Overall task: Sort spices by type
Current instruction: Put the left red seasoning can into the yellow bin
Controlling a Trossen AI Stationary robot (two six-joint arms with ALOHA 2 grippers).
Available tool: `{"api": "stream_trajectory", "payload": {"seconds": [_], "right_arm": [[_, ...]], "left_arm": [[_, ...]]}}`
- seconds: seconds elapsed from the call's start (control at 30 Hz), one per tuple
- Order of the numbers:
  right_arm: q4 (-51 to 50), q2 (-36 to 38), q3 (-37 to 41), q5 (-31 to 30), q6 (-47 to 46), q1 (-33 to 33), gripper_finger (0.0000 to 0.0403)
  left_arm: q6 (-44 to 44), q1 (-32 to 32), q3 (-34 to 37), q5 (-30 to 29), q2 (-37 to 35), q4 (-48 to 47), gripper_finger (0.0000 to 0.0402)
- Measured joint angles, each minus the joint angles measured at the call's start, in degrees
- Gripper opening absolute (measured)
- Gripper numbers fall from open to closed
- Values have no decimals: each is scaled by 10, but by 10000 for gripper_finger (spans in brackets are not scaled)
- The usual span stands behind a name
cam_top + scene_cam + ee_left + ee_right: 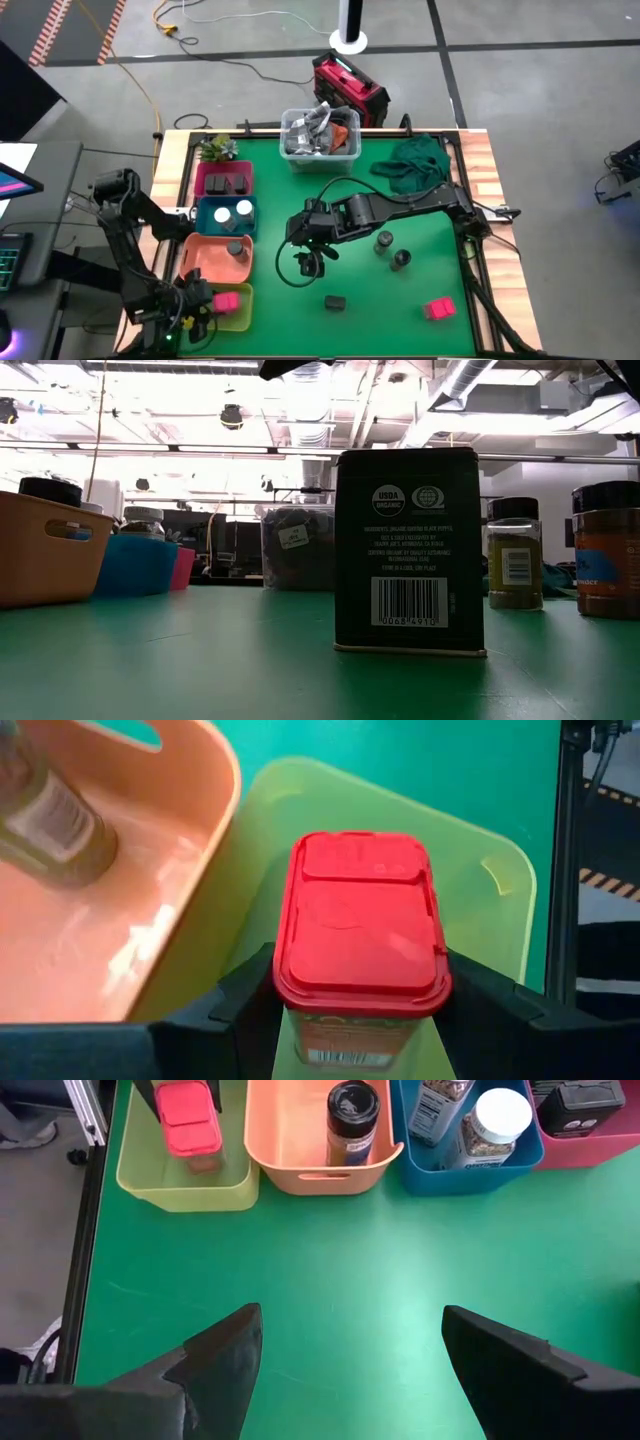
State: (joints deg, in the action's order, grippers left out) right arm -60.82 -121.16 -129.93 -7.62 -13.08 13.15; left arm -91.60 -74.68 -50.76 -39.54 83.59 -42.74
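- A black rectangular box (409, 550) stands upright closest to the low camera, barcode side facing it, and hides much of the counter (200, 660) behind; in the high view it sits on the green mat toward the front edge (335, 302).
- At the low view's right edge a dark-lidded jar (607, 550) is cut off; which of the two dark grey round jars (384, 241) (401, 259) it is cannot be told.
- The left tool (350, 1020) pinches a pink-red rectangular box (360, 935) by its sides, over the yellow-green tray (500, 890). The box's lower part shows between the fingers, but whether it touches the tray floor cannot be told.
- The right tool (350, 1350) hangs over bare green mat mid-counter, fingers spread wide, holding nothing.
- The orange tray (290, 1140) holds one dark grey round jar (352, 1120).
- The blue tray (470, 1165) holds white-topped round jars (495, 1120), one cut off by the frame.
- The pink tray (205, 180) holds black boxes (228, 183).
- A second pink-red box (439, 309) lies on the mat at front right.
- The clear bin (320, 135) at the back holds jumbled contents too small to make out.
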Motion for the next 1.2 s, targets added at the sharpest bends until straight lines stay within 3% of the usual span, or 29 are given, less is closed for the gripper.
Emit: {"api": "stream_trajectory", "payload": {"seconds": [0.47, 1.2], "right_arm": [[1, 0, 0, 0, 0, 0, 333], [1, 0, 0, 0, 0, -1, 333]], "left_arm": [[-32, -43, 0, 10, 0, -5, 213], [-67, -42, 0, 87, 0, -29, 268]]}}
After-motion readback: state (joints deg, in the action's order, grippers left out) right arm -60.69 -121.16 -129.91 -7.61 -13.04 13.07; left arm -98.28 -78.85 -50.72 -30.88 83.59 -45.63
